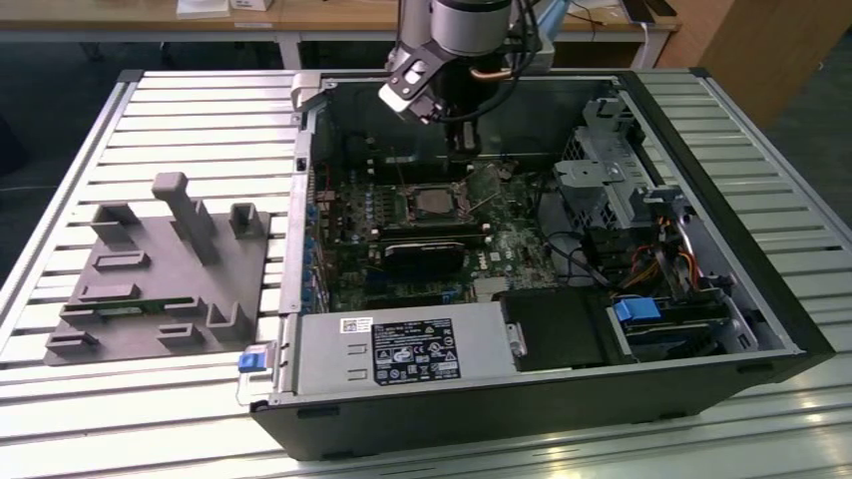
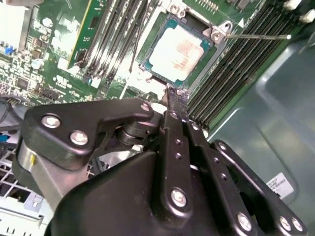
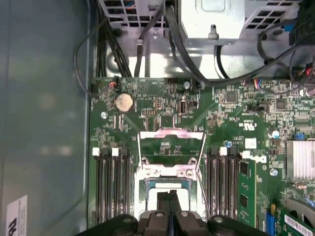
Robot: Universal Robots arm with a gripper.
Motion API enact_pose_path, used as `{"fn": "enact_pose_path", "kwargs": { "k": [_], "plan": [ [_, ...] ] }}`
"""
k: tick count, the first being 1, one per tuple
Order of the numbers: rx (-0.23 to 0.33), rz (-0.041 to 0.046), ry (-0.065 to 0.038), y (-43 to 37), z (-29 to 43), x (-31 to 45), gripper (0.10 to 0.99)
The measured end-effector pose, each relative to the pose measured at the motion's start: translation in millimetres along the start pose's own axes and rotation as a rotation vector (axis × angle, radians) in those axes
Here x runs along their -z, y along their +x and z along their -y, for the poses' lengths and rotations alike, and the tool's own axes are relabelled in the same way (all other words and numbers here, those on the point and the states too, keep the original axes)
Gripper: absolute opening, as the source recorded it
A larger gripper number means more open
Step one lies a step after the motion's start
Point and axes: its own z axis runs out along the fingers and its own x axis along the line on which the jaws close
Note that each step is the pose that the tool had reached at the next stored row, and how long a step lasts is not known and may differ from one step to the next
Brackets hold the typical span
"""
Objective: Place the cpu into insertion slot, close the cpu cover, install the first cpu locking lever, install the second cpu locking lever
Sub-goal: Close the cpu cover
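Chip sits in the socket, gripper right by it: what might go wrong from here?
The cpu lies uncovered in the insertion slot; the shut gripper, close beside it, could knock or scratch it. The cpu cover is flipped open and a thin locking lever juts out; either might catch on the gripper.

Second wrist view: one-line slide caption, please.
The cpu sits uncovered in the insertion slot, with the shut hand poised close beside the socket's edge.
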Motion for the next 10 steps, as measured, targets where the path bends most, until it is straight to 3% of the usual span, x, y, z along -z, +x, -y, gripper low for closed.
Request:
{"fn": "enact_pose_path", "kwargs": {
  "k": [3, 10],
  "plan": [
    [0.000, -0.0003, 0.000, 0.0, -2.2, 0.4, 0.106],
    [0.000, -0.0001, 0.000, 0.2, -17.6, -0.1, 0.106]
  ]
}}
